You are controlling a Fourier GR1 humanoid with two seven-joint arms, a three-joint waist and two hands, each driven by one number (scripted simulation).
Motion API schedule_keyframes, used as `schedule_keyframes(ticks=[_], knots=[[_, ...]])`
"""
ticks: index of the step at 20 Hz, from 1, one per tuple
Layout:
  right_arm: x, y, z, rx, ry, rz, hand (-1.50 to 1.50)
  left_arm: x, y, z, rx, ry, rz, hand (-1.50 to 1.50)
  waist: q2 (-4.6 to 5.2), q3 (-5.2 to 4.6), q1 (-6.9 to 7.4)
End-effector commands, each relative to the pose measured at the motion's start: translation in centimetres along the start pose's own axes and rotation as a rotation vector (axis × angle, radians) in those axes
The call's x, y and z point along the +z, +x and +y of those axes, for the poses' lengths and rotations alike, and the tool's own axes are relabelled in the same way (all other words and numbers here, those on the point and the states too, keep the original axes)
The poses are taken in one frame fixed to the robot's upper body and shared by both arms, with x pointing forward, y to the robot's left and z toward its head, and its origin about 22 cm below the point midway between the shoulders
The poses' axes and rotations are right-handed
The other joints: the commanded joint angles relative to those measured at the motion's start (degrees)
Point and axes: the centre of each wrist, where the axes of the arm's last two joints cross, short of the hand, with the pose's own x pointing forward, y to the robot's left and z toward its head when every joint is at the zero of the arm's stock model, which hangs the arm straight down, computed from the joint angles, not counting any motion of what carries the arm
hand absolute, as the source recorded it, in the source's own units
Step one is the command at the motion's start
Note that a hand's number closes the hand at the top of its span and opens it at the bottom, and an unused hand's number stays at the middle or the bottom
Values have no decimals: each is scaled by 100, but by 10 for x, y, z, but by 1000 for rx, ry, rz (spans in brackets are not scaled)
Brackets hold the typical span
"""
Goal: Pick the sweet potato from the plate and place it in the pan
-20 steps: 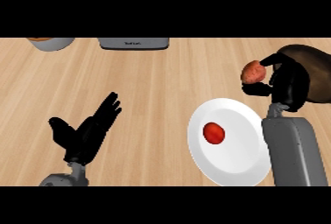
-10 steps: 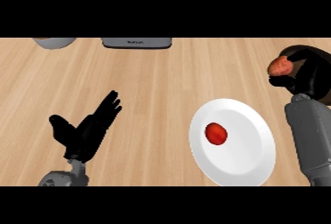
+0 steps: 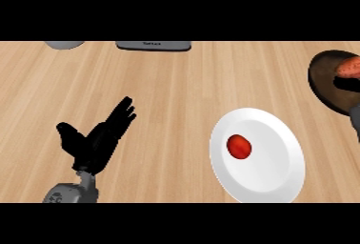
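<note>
Wood-grain surface (image 3: 183, 86), white plate (image 3: 281, 176) with red item (image 3: 239, 146), left robot hand (image 3: 95, 140) open with straight fingers, sweet potato (image 3: 349, 67) over pan (image 3: 329, 83), right robot hand's state unclear, grey label unreadable.

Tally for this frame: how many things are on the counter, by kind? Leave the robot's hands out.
Plates: 1, the white plate
Pans: 1, the dark pan at the right edge
Food items: 2, a red one on the plate, and the sweet potato over the pan
Grey things cut off at the far edge: 2, a rounded one and a flat dark one
Total: 6
</note>
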Motion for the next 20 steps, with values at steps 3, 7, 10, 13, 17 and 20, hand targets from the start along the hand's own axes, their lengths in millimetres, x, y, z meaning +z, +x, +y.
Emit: schedule_keyframes(ticks=[3,7,10,13,17,20], knots=[[-19,-38,-15,9,-52,19,150,4,-11,-8,4,-17,-8,0,46,17,99],[-42,-49,-36,3,-48,12,150,-3,2,-1,-7,-14,-2,0,58,22,104],[-25,-86,-32,139,136,182,-150,-6,0,-2,-10,-36,-24,0,155,12,184],[-16,-87,-24,140,206,207,-150,-11,12,-8,-16,-34,-23,0,133,31,230],[-19,-79,-23,21,206,216,-150,-4,0,-8,9,-40,-12,0,117,46,261],[-27,-68,-26,-132,154,174,-150,-8,7,-7,3,-15,-21,0,101,64,176]])
